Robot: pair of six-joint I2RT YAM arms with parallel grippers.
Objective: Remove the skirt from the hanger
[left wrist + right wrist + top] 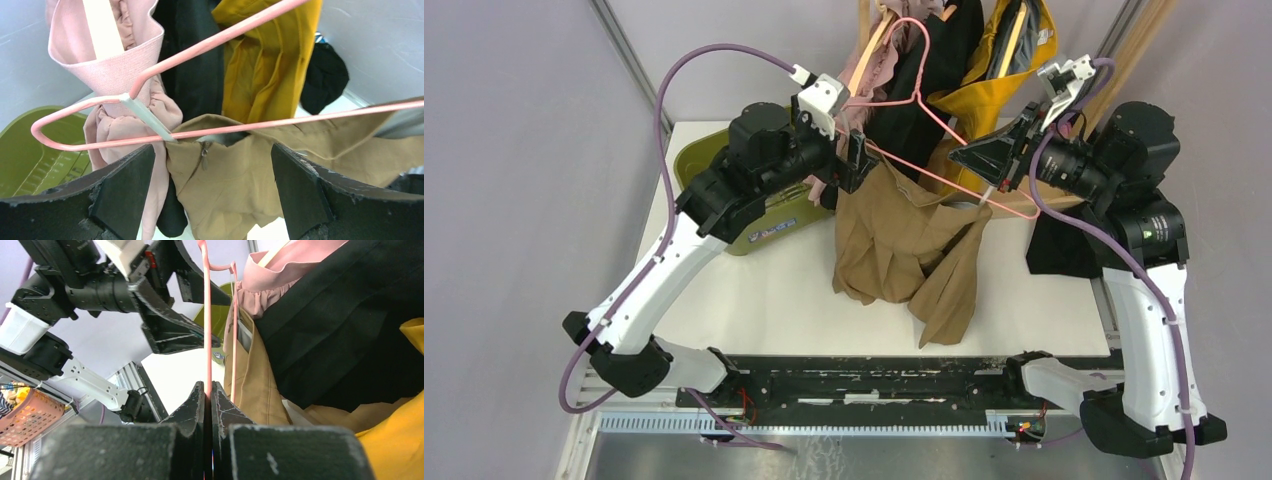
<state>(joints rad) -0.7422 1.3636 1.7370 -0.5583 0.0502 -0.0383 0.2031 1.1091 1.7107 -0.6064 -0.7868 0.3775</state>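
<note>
A tan skirt (904,250) hangs from the lower bar of a pink wire hanger (921,98), and its hem droops onto the white table (754,290). My right gripper (996,186) is shut on the hanger's wire (207,330) near its right end, with the wire pinched between the jaws (208,386). My left gripper (856,163) is open at the skirt's left end. In the left wrist view the zipped waistband (235,170) lies between and beyond the wide jaws (212,185), just under the hanger bar (280,125). A white clip (147,117) holds the waistband to the bar.
A pink garment (869,70), a black one (924,80) and a yellow one (1004,70) hang close behind the hanger on a wooden rack. An olive bin (694,160) sits at the table's left. Black cloth (1059,250) lies at the right edge.
</note>
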